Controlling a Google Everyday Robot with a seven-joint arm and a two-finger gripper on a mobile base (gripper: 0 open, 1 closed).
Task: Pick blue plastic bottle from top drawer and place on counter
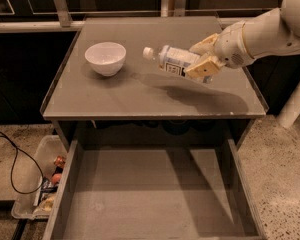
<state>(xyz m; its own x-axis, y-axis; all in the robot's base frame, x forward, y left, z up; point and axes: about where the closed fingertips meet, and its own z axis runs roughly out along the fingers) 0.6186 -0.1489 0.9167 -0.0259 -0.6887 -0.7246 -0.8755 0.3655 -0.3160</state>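
Note:
My gripper (200, 57) comes in from the right and is shut on the blue plastic bottle (171, 60), which lies nearly level with its white cap pointing left. It hangs in the air above the middle of the grey counter (140, 91), casting a shadow there. The top drawer (155, 194) is pulled open below the counter's front edge and its grey bottom is bare.
A white bowl (105, 58) stands on the counter's left part, left of the bottle. A clear plastic bin (40, 186) of clutter and a black cable (12, 169) lie on the floor to the drawer's left. A railing runs behind the counter.

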